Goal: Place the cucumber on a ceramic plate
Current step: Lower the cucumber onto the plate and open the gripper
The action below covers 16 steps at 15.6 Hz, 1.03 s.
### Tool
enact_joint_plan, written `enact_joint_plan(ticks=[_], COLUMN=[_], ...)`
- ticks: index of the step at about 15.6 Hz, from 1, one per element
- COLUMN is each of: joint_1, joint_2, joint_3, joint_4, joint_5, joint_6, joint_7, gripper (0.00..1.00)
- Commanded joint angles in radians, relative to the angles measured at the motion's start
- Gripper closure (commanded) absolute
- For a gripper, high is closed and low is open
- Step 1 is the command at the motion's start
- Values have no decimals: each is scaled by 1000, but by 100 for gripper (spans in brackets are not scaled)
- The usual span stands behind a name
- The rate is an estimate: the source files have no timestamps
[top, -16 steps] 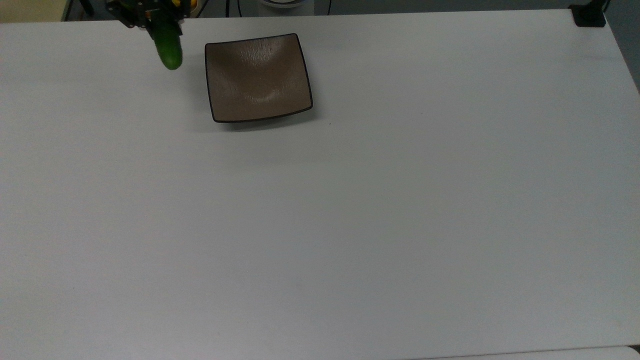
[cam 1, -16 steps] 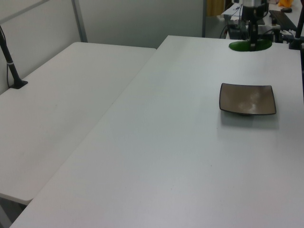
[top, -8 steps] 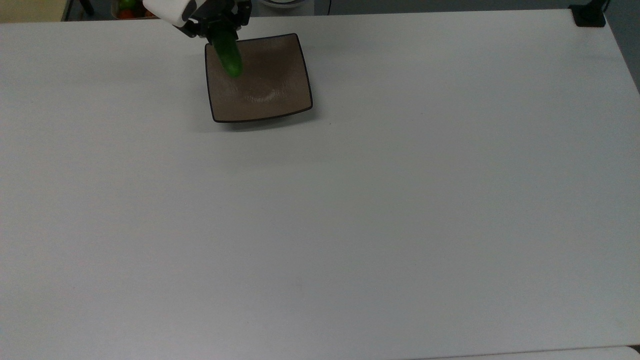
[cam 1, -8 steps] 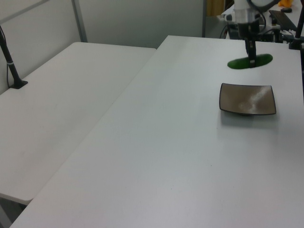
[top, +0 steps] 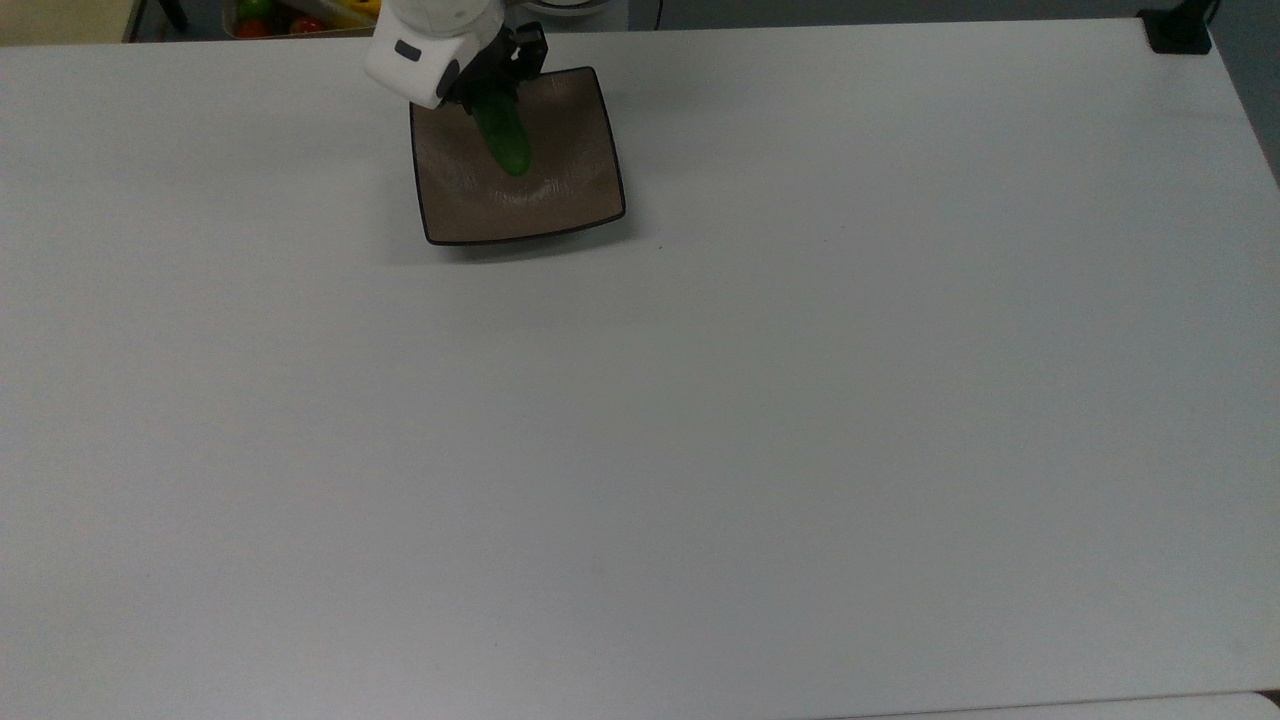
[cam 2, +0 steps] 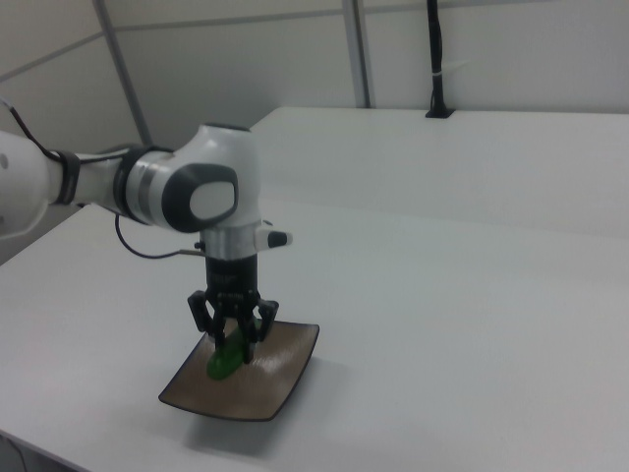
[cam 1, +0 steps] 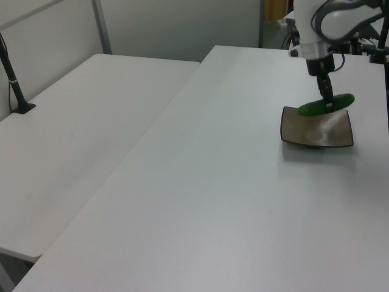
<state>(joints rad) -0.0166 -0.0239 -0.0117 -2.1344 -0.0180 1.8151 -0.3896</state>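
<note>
Movement since a second ago is plain: the small, smooth dark green cucumber (top: 503, 137) hung off the top view's left of the square, glossy brown-taupe ceramic plate (top: 560, 205), over bare table near the far edge; half a second ago it crossed the plate's far-left corner, and it now sits over the plate's far half, close to the middle. In the left view it has come nearer too, from well beyond the plate (cam 1: 316, 135) to just above its far rim. The plate itself has not shifted.

The cucumber (cam 1: 325, 104) has rounded ends and lies roughly level, tilted slightly, with the two-finger black gripper (cam 2: 232, 332) clamped across its middle from above. In the right view its low end (cam 2: 220, 365) is close to the plate's (cam 2: 285, 391) surface; touching or not cannot be told. The plate shows a thin dark rim, upturned edges and faint streaks. It rests on the plain white table (top: 700, 420), far-left in the top view.
</note>
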Motion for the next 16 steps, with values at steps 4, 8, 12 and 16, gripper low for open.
enact_joint_plan(ticks=[4, 8, 12, 16], joint_1=[29, 29, 29, 29], joint_2=[16, 22, 18, 13], joint_3=[-2, -1, -1, 19], joint_4=[-97, -101, -91, -13], joint_5=[10, 10, 10, 10], joint_6=[248, 276, 233, 156], joint_7=[98, 120, 120, 144], gripper=[82, 55, 0, 0])
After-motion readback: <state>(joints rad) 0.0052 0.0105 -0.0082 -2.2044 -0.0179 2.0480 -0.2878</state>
